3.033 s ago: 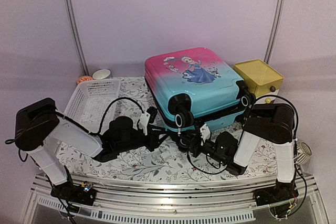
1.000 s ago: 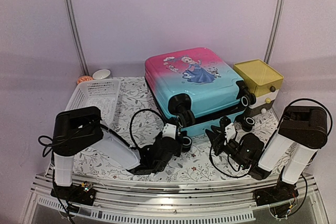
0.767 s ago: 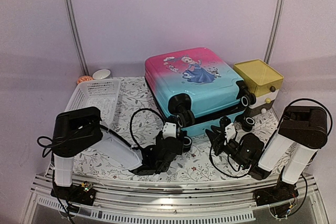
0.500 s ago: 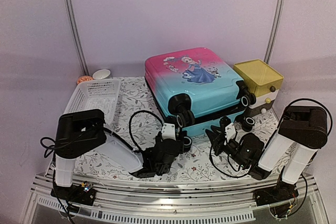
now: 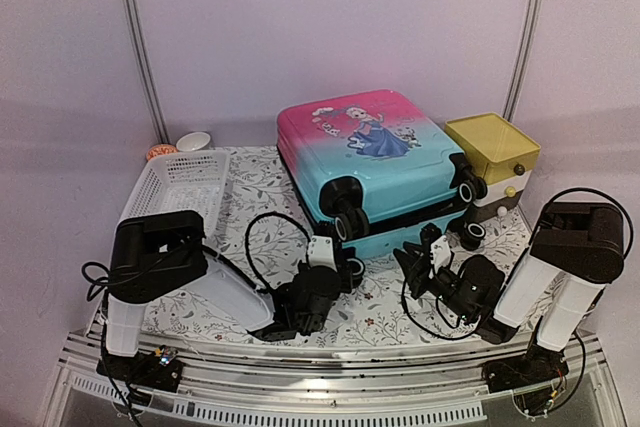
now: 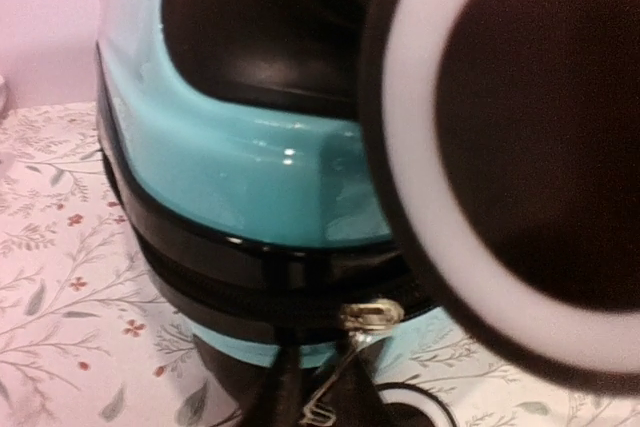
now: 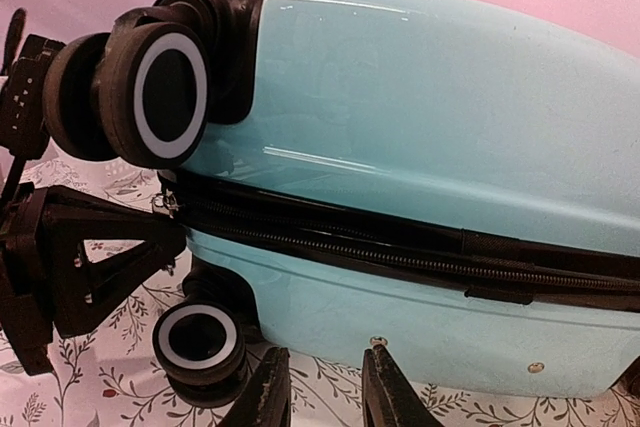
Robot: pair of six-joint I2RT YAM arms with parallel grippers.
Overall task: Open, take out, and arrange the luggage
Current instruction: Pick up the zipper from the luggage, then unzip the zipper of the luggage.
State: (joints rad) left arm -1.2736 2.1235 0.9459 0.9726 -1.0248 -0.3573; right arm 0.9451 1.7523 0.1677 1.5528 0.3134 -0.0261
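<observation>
In the left wrist view the left gripper showed only as dark fingers drawn close together at the bottom edge. The metal zipper pull hung down between them. Whether they pinched it, I could not tell. A black, white-ringed wheel filled the right side of that frame.

The right gripper stood with its fingers a little apart at the bottom centre, holding nothing. They were well above the cloth just in front of the turquoise shell, and above them the black zipper band ran across the frame.

The luggage lay flat at centre right of the top view, princess print up and wheels toward the bottom of the frame, on the floral tablecloth. A white basket sat to its left. A yellow-topped box stood just beside its right edge.
</observation>
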